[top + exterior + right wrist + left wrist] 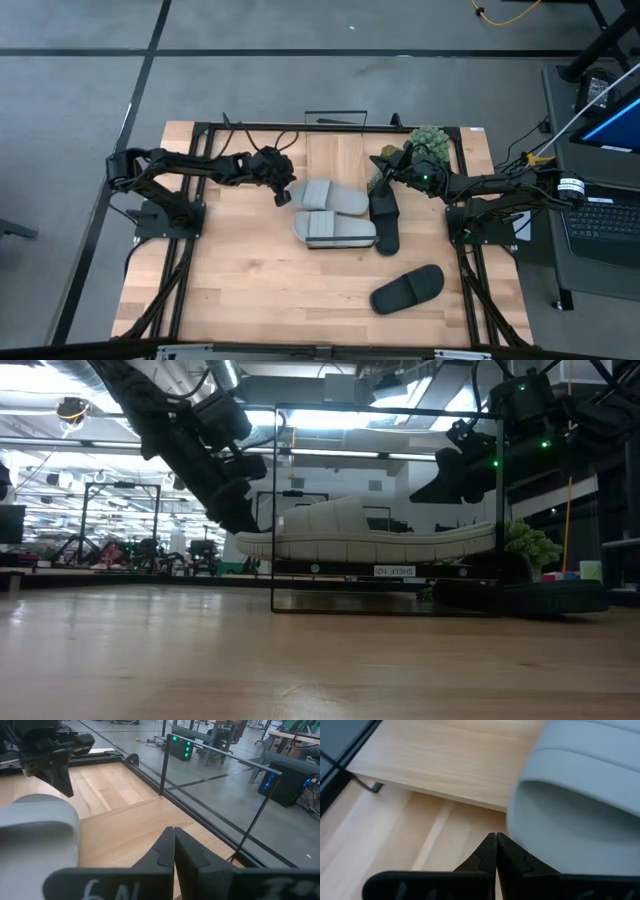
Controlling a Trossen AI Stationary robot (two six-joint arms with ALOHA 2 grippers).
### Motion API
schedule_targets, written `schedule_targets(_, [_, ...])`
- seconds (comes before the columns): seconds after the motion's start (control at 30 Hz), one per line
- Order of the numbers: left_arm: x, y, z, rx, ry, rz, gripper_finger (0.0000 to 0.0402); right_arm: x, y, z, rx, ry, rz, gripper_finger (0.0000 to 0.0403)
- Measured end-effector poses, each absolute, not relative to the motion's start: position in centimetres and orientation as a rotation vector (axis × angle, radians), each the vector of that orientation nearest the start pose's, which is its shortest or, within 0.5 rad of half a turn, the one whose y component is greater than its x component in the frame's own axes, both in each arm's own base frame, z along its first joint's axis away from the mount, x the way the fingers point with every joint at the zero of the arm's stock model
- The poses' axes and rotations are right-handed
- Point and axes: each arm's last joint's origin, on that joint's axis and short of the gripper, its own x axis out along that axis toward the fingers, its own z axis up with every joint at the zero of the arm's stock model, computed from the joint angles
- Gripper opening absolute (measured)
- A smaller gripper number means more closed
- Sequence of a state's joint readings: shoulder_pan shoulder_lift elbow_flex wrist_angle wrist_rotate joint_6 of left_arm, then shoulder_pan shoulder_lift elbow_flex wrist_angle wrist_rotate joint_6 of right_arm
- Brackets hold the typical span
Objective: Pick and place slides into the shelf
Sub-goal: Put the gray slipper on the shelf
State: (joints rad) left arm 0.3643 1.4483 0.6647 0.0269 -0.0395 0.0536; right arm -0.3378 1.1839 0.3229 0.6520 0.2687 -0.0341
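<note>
Two light grey slides [328,195] [335,228] lie side by side on the shelf's wood plank [340,160]. In the low view one grey slide [370,535] sits inside the black wire frame [273,510]. My left gripper [283,197] is shut, its tips [496,837] right at the left end of the far grey slide [580,795]. My right gripper [382,163] is shut and hovers over the plank's right part [130,830], holding nothing. One black slide [385,225] lies beside the shelf's right side, and another [408,288] lies on the table nearer the front. My left gripper's shut fingers slant down from the table's left, close beside the left end of the far grey slide [517,827]. I cannot tell whether they touch it. The slide lies flat on the plank.
A green potted plant [425,140] stands at the far right, behind my right arm. Bare wooden tabletop [250,290] spreads across the front left. The black table frame [200,130] runs along the edges.
</note>
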Motion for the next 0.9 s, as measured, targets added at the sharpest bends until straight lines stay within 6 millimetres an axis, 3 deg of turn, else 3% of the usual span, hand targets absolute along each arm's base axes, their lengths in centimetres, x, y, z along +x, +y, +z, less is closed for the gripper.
schedule_targets(0.57, [25.5,8.6,16.4,-0.121,0.818,0.261,0.0000,20.5,-7.8,18.1,-0.027,0.222,-0.592,0.0006])
schedule_targets(0.9, [25.7,9.6,17.0,0.050,0.782,0.396,0.0001,20.5,-7.8,18.1,-0.027,0.222,-0.592,0.0006])
